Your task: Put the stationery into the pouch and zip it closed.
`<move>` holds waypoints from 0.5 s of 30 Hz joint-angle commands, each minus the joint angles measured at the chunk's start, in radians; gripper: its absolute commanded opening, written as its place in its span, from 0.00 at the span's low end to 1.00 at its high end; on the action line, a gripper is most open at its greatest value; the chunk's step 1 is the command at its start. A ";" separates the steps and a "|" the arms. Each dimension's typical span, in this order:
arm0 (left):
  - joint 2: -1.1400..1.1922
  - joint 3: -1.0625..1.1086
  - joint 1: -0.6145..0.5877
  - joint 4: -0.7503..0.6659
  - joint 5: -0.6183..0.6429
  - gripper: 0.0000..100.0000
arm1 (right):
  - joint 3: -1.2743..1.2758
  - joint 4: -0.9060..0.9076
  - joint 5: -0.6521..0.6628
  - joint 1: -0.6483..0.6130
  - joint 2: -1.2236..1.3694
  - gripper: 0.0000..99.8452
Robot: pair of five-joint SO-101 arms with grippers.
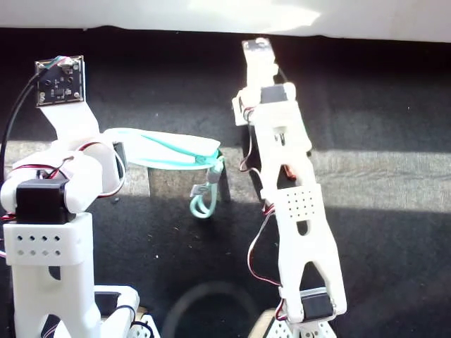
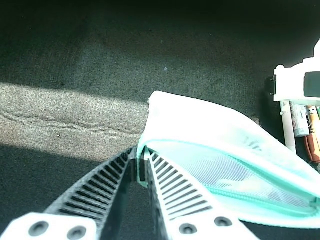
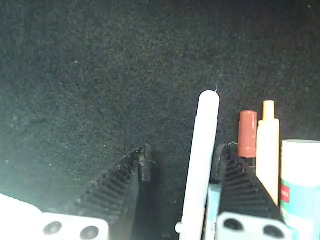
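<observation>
A white mesh pouch (image 1: 165,149) with a teal zipper hangs over the dark mat, its teal strap loop (image 1: 203,204) dangling from one end. My left gripper (image 2: 141,161) is shut on a corner of the pouch (image 2: 225,167) by the zipper end. My right gripper (image 3: 184,164) is open low over the mat, and a white pen (image 3: 200,160) lies between its fingers, close to one of them. Beside it lie a brown pen (image 3: 247,133), a cream pen (image 3: 268,145) and a white-and-blue glue stick (image 3: 301,177). These stationery items (image 2: 300,125) lie just past the pouch's far end.
The right arm (image 1: 282,141) stretches over the mat's middle, next to the pouch's strap end. A sunlit band (image 2: 60,115) crosses the dark mat. A white wall edge (image 1: 225,14) runs along the back. Open mat (image 3: 90,75) lies beyond the pens.
</observation>
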 commanded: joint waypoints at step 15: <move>-0.002 -0.001 -0.002 -0.008 -0.008 0.01 | -0.249 0.174 0.011 0.012 -0.031 0.01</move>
